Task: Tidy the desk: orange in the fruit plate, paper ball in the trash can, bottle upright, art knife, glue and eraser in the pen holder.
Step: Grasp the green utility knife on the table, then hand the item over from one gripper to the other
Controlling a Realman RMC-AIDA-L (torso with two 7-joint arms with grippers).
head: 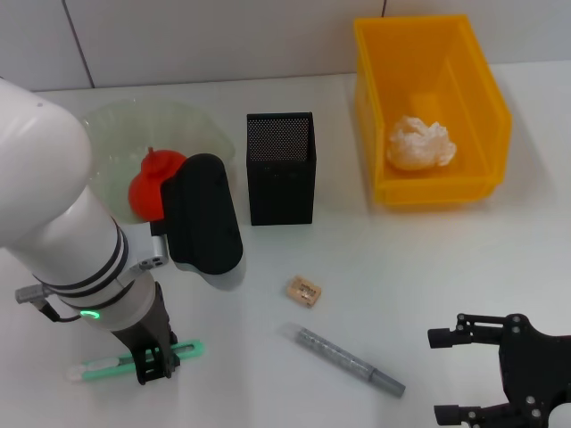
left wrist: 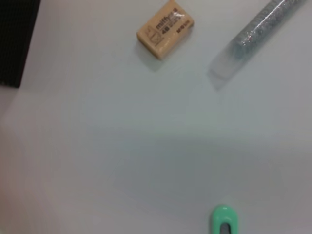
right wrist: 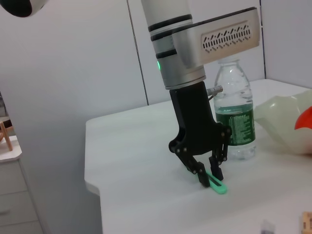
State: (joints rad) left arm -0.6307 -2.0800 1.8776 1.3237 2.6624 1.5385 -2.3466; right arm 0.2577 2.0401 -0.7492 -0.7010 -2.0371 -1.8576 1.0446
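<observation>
My left gripper is down at the table's front left, its fingers closed on the green art knife, which lies flat. In the right wrist view the left gripper stands over the art knife, with the bottle upright just behind it. The orange rests in the fruit plate. The paper ball lies in the trash can. The eraser and the grey glue stick lie in front of the pen holder. My right gripper is open at the front right.
The left wrist view shows the eraser, the glue, the art knife's green end and a corner of the pen holder. The table's edge runs close behind the left arm.
</observation>
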